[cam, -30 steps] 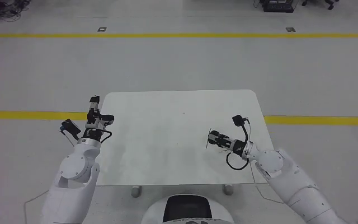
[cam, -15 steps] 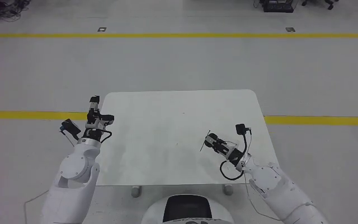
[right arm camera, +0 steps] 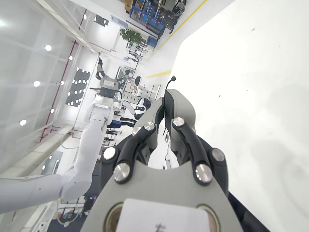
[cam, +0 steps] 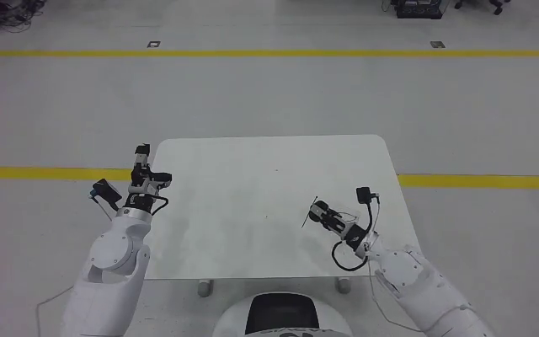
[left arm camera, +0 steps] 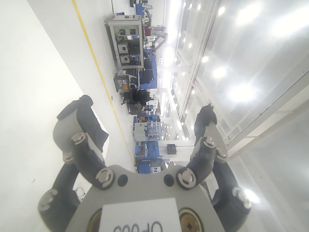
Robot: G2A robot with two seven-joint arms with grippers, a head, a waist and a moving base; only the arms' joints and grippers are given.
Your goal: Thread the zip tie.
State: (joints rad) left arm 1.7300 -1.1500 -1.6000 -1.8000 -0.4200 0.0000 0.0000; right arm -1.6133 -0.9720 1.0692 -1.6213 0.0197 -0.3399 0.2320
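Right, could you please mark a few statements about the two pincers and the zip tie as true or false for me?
1. The right pincer is shut on the zip tie. True.
2. The left pincer grips the zip tie's other end. False: it is open and holds nothing.
3. The zip tie lies loose on the table. False: it is clamped between the right pincer's fingers.
4. The pincers are well apart, the left one by the table's left edge. True.
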